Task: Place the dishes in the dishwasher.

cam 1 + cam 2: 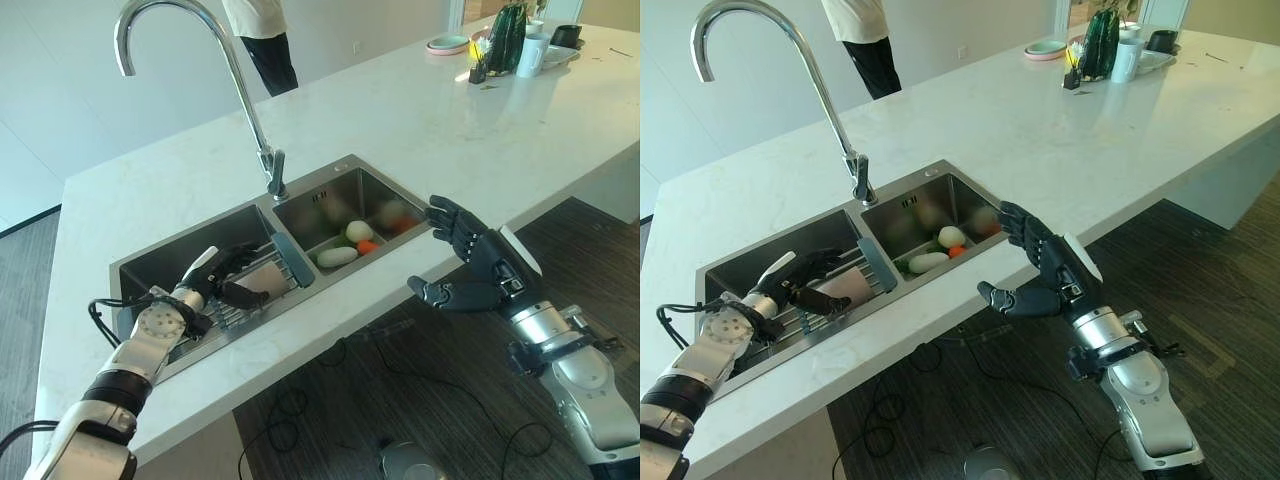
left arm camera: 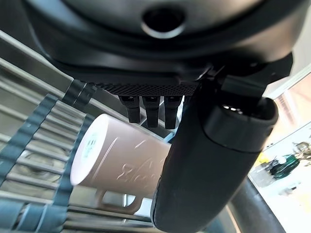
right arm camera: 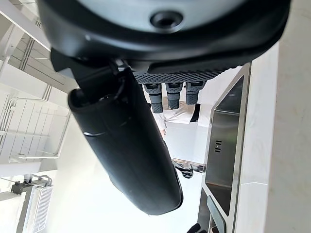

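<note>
My left hand (image 1: 215,278) is hovering with relaxed, uncurled fingers just over the pink mug (image 2: 121,158), gripping nothing. The mug is lying on its side on the rack (image 2: 34,145) in the left basin of the sink (image 1: 140,262), directly under my fingers, with its base toward my wrist. My right hand (image 1: 470,262) is hanging spread and empty, well apart. The mug's raised lettering is too unclear to read.

Brushed-metal sink (image 1: 352,178), glossy mug (image 2: 121,158)
</note>
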You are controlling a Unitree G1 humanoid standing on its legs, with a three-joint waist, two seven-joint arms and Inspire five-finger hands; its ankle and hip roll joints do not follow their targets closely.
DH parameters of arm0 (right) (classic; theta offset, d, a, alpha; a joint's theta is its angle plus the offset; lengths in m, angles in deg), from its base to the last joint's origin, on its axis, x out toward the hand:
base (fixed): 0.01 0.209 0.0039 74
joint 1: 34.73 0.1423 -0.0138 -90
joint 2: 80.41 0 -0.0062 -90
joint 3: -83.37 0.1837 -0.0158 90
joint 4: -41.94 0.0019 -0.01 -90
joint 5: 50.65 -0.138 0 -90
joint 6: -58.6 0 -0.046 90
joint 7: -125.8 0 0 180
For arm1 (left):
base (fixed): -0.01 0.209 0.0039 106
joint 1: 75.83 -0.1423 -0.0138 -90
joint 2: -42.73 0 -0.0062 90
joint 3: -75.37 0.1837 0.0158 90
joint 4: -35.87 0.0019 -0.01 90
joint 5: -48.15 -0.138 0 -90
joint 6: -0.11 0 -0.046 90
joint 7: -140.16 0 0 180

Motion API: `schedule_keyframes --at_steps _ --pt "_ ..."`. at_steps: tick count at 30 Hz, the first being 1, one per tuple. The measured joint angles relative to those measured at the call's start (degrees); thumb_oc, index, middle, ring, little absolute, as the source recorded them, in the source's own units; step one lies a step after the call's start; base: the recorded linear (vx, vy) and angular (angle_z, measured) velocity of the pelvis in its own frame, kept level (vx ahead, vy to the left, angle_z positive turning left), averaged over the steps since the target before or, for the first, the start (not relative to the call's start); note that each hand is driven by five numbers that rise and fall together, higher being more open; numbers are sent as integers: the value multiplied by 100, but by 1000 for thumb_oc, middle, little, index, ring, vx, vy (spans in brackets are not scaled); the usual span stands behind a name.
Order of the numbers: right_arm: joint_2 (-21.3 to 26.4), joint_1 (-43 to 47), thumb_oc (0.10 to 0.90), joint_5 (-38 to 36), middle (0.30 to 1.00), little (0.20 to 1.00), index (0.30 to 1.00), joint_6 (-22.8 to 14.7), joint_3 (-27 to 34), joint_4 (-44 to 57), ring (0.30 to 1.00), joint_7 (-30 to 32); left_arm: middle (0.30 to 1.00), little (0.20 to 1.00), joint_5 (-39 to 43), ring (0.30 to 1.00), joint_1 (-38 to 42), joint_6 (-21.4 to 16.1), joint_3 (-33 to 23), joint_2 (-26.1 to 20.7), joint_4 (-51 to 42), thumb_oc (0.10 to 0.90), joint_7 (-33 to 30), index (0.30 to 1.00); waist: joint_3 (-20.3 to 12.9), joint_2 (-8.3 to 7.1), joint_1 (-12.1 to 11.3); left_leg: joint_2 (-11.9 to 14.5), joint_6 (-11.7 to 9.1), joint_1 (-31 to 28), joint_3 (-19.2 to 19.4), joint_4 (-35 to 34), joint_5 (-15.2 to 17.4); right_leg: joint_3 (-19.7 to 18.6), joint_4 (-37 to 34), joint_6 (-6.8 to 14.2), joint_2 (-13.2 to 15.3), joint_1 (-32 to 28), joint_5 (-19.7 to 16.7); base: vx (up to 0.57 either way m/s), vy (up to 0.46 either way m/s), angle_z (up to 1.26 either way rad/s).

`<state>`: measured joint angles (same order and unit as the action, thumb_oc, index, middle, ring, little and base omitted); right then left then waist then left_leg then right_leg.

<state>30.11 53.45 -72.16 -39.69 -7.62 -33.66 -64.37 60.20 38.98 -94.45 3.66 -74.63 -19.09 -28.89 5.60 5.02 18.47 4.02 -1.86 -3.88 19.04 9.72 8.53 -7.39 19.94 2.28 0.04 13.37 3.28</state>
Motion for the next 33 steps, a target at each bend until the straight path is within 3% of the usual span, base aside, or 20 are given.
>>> schedule_keyframes --at_steps 13,20,22,23,24,25,33 --pt "1 0 800 1 900 900 900 1 -1 0 900 20 900 900 -168 900 4 319 40 -1 100 800 249 900 -1 -1 -78 -5 3 -19 6 -1 3 -1 -6 5 2 -15 -2 0 0 0" --pt "159 3 800 2 900 900 900 23 -20 -87 900 24 900 900 -454 900 251 612 39 225 982 800 70 900 -65 33 19 61 3 -1 89 116 105 47 -157 60 6 -62 -110 -25 46 -10" --pt "252 23 800 2 900 900 900 31 -43 -120 900 10 742 742 -651 742 362 721 54 315 1073 695 -24 742 -75 28 2 44 36 78 178 175 178 -11 -202 70 23 2 -109 75 98 -13" --pt "248 12 800 2 900 900 900 61 -47 -168 900 4 627 627 -757 627 354 759 52 372 1116 618 -53 627 -83 41 9 55 43 66 160 189 198 14 -224 83 27 -21 -139 4 15 -8" --pt "258 1 800 2 900 900 900 67 -36 -169 900 7 439 439 -804 439 360 801 50 372 1110 493 -55 439 -84 42 55 39 53 64 166 187 203 20 -227 83 46 -25 -141 8 12 -4" --pt "261 3 800 2 900 900 900 77 -38 -169 900 2 300 300 -828 300 378 837 49 373 1103 400 -59 300 -86 45 52 28 55 56 182 188 205 10 -229 81 51 -22 -146 0 0 0" --pt "258 1 800 2 900 900 900 226 -55 -167 900 -65 300 300 -1015 300 429 961 69 386 1157 400 -4 300 -90 55 47 19 56 -107 205 87 204 13 -270 39 46 -152 -175 -7 -10 -1"
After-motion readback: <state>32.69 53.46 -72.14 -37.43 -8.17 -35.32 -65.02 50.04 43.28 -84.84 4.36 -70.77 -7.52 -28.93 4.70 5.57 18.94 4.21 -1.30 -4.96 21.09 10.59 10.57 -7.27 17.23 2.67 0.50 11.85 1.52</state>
